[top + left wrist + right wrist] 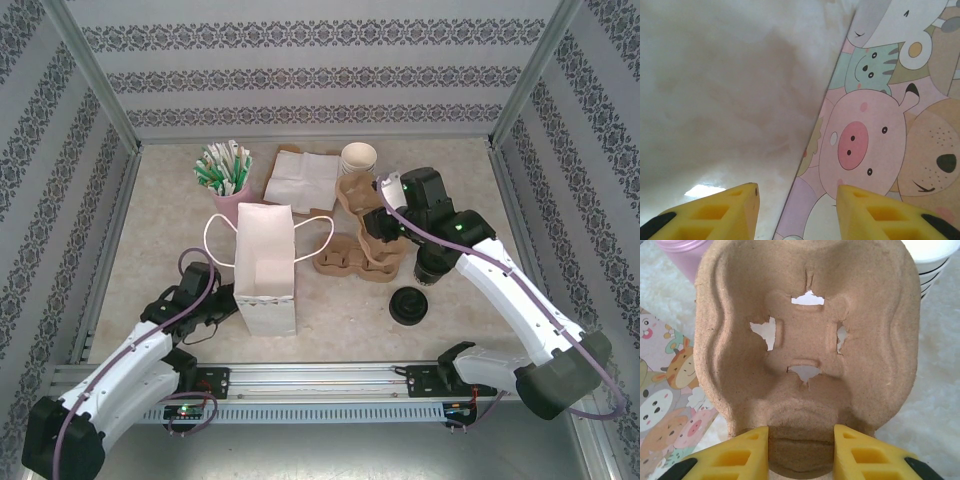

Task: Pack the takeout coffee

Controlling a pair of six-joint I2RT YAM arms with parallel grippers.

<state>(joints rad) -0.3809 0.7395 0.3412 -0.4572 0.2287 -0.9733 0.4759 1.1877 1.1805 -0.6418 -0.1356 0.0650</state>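
My right gripper is shut on the near rim of a brown pulp cup carrier, which is tilted up with its hollow inner side facing the wrist camera. In the top view this carrier is held by the right gripper to the right of the bag. A round black lid rests on the table under the right forearm; the takeout coffee's cup stands beside it. My left gripper stands part shut at the lower left side of the cartoon-printed paper bag, and the bag's edge runs between its fingers.
The bag stands upright and open-topped in the middle. More pulp carriers lie to its right. At the back are a pink cup of straws, napkins and a stack of white cups.
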